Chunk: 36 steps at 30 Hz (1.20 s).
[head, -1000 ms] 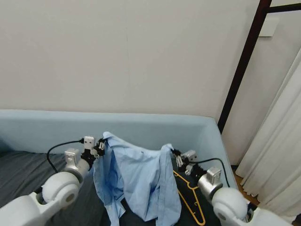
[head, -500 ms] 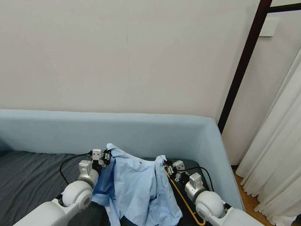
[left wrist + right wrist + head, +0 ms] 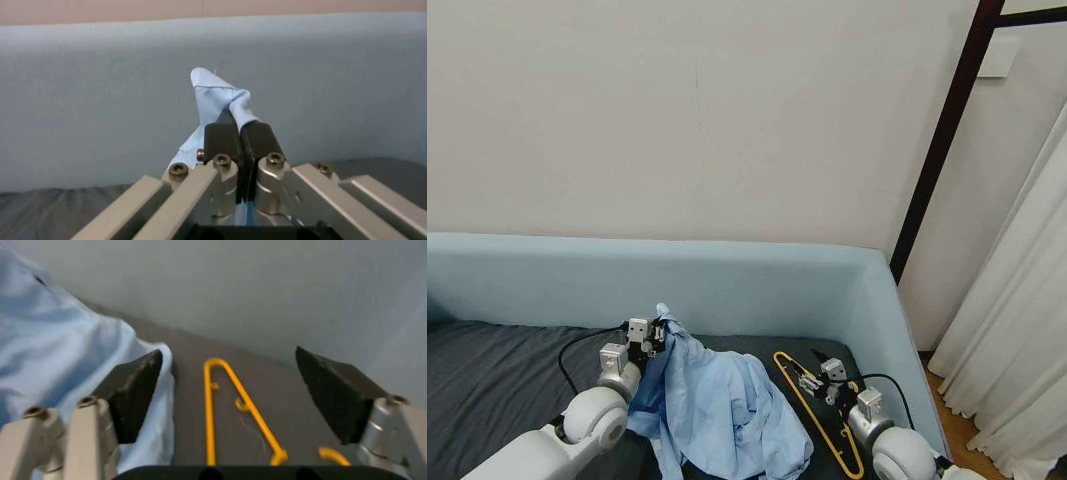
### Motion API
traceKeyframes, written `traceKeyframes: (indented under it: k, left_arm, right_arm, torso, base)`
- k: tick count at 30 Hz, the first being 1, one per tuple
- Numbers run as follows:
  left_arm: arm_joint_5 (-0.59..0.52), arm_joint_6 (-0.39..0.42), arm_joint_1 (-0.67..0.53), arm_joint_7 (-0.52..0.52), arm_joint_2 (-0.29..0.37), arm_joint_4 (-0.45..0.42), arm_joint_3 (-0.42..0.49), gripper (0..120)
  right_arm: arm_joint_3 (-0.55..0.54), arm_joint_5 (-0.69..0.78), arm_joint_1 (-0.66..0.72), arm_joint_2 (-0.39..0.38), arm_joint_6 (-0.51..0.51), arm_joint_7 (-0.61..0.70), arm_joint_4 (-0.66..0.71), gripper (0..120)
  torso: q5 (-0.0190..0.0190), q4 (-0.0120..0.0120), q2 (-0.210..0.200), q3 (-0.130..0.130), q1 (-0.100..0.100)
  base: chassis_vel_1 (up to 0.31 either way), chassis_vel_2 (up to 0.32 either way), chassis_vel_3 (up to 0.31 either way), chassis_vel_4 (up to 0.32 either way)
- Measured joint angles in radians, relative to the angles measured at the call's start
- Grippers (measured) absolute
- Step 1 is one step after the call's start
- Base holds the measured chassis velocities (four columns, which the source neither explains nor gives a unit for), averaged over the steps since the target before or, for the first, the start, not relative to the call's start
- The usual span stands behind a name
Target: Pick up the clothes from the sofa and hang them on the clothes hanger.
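Shirt [image 3: 717, 415] pinched at one corner, heaped on the sofa [image 3: 727, 280].
Left gripper [image 3: 655, 335] has its jaws clamped on a peak of the blue cloth, raised just above the seat, while the rest slumps in a pile. Right gripper [image 3: 809, 372] stands wide, holding nothing, just beside the shirt's edge and over the yellow hanger [image 3: 209, 415] lying on the dark seat.

White arms [image 3: 592, 420], black cables [image 3: 577, 345], silver hands [image 3: 657, 328] [image 3: 812, 372]

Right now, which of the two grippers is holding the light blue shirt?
The left gripper: it is shut on a fold of the light blue shirt. The right gripper hangs open over the yellow hanger, empty.
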Motion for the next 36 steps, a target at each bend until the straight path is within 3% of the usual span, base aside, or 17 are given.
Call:
traceKeyframes:
  k: [1,5,15,24,31,36]
  left_arm:
    - [0.000,0.000,0.000,0.000,0.000,0.000,0.000,0]
    - [0.023,-0.007,0.011,0.002,-0.004,0.001,0.020,0]
    - [0.046,-0.048,0.072,0.055,0.013,-0.006,0.001,0]
    - [0.053,-0.053,0.175,0.066,-0.004,-0.001,-0.047,0]
    - [0.065,-0.053,0.266,0.063,-0.033,0.000,-0.095,0]
    - [0.070,-0.054,0.300,0.062,-0.035,-0.016,-0.112,0]
  right_arm:
    - [0.000,0.000,0.000,0.000,0.000,0.000,0.000,81]
    - [0.049,0.096,-0.008,0.026,-0.155,0.032,-0.053,98]
    - [0.031,0.093,0.038,0.079,-0.292,-0.001,-0.187,100]
    - [0.012,0.073,0.073,0.140,-0.298,-0.013,-0.301,100]
    - [0.021,0.114,0.099,0.173,-0.290,-0.020,-0.373,84]
    - [0.043,0.146,0.107,0.191,-0.287,-0.029,-0.428,79]
  torso:
    - [0.0000,0.0000,0.000,0.000,0.000]
    - [0.0000,0.0001,0.000,0.000,0.000]
    - [-0.0001,0.0001,0.000,0.000,0.000]
    - [-0.0001,0.0000,0.000,0.000,0.000]
    - [-0.0003,0.0001,0.000,0.000,0.000]
    - [-0.0001,0.0001,0.000,0.000,0.000]
  base:
    - [0.000,0.000,0.000,0.000]
    - [0.000,0.000,0.000,0.000]
    - [0.000,0.000,0.000,0.000]
    - [0.000,0.000,0.000,0.000]
    - [0.000,0.000,0.000,0.000]
    - [0.000,0.000,0.000,0.000]
